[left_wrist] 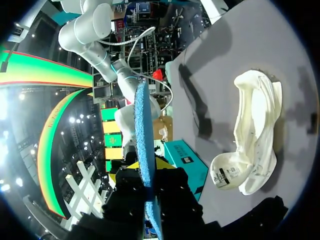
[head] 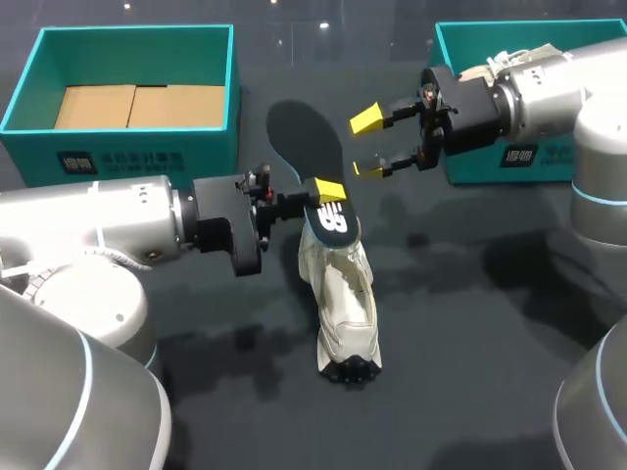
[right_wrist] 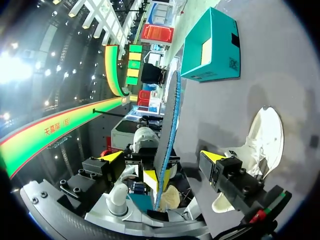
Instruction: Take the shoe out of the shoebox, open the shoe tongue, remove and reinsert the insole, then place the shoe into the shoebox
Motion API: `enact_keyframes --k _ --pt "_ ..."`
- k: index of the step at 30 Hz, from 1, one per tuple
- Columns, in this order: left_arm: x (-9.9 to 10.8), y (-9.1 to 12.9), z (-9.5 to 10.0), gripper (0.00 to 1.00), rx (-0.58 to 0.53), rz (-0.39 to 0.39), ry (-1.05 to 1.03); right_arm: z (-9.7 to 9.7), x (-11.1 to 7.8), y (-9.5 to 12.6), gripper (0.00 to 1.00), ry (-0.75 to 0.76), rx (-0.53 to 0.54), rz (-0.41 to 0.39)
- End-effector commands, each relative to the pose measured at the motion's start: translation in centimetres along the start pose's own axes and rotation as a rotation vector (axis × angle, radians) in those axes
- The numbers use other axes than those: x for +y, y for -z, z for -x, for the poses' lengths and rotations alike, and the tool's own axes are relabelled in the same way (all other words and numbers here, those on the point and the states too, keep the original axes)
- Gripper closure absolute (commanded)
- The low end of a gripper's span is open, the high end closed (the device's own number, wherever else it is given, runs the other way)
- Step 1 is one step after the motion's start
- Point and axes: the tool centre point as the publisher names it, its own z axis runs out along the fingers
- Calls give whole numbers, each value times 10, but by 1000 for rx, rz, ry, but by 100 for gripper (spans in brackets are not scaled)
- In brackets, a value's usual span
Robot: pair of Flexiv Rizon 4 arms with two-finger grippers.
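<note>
Closest to the viewer, the left arm (head: 98,230) came in from the left side. The left gripper (head: 328,193) pinched one end of the dark insole (head: 304,142) and held it up above the table (head: 470,323). Below it the white shoe (head: 345,299) lay on the table, heel towards the near edge, outside both boxes. The right gripper (head: 369,144) had its fingers spread wide, just beside the edge of the insole. One teal shoebox (head: 127,152) stood open at the far left, and a second box (head: 480,168) stood behind the right gripper.
</note>
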Motion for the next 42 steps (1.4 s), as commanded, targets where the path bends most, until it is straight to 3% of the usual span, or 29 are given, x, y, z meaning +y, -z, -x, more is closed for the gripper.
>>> enact_keyframes --k 1,4,7,12,19,34,42 --pt "5 -15 0 100 0 5 -3 9 -1 -8 2 7 22 4" --pt "5 -18 0 100 2 0 -15 12 -2 -12 5 6 25 3" --pt "5 -21 0 100 5 -9 -21 14 -3 -15 17 3 27 6" --pt "6 -25 -1 100 3 -24 -17 15 -5 -19 26 3 18 17" --pt "5 -28 -2 100 -4 -71 -16 17 -6 -22 50 22 23 28" --pt "1 -36 -7 100 11 -85 -49 20 -4 -23 58 42 45 23" --pt "-1 -38 -8 100 13 -79 -56 20 -3 -25 68 54 56 16"
